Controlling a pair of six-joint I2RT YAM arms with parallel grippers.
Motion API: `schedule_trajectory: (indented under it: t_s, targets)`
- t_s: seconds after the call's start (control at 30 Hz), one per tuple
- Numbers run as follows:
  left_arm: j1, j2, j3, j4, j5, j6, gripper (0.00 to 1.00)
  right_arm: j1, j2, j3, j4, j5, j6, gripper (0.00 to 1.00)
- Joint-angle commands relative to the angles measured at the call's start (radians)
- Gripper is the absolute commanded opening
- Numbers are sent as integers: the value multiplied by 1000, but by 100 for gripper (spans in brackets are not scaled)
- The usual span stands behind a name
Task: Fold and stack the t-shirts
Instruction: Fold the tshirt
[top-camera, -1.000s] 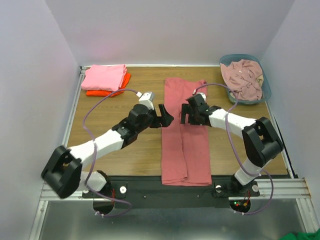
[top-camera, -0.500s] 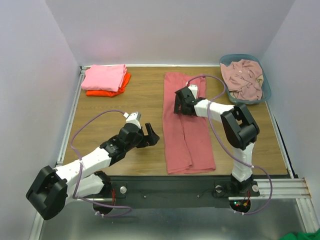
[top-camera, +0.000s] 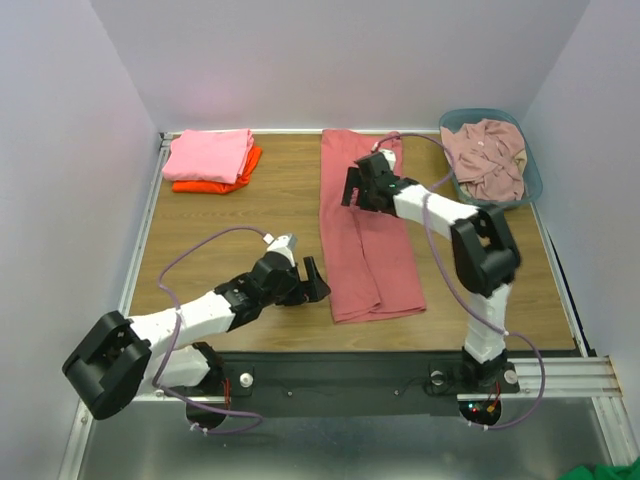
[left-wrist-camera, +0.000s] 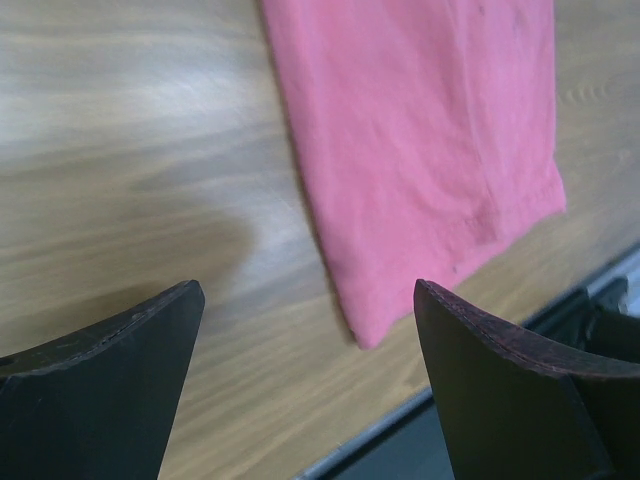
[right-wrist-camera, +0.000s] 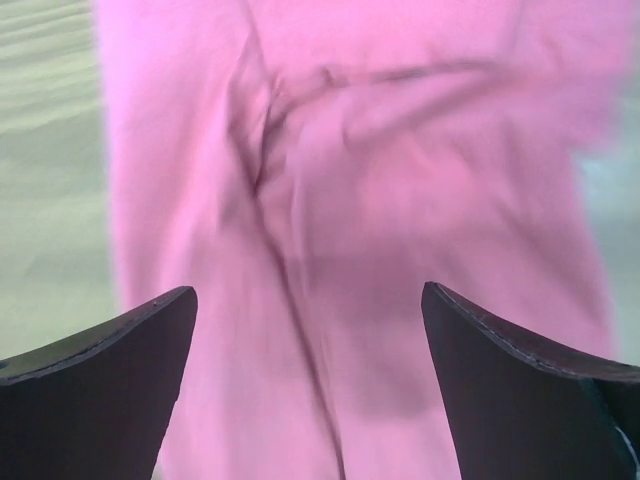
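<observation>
Coral-red t-shirt (top-camera: 368, 250) long-folded on counter (top-camera: 230, 230) | left gripper (left-wrist-camera: 309, 285) apart beside its near corner | right gripper (right-wrist-camera: 307, 290) apart above cloth

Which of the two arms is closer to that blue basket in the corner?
Right. The right gripper is over the far end of the coral-red shirt, just left of the basket; the left gripper is by its near corner, much farther off.
</observation>
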Motion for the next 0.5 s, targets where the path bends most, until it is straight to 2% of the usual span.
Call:
schedule_trajectory:
  t_s: [0.0, 0.1, 0.13, 0.2, 0.37, 0.47]
  targets:
    - [-85, 29, -6, 108, 20, -62, 98, 7, -339, -162, 2, -27, 11, 100]
    - [-167, 81, 2, 144, -11, -93, 98, 5, -512, -349, 2, 31, 62, 100]
    - [-184, 96, 8, 144, -22, -113, 98, 5, -637, -482, -1, 43, 77, 100]
    - [-228, 141, 20, 143, -40, -136, 98, 1, -758, -604, -19, 70, 117, 100]
    - [-291, 227, 41, 105, -117, -195, 85, -10, -1086, -882, -97, 83, 269, 100]
    - [-302, 271, 55, 72, -141, -217, 70, -10, -1172, -953, -127, 53, 309, 100]
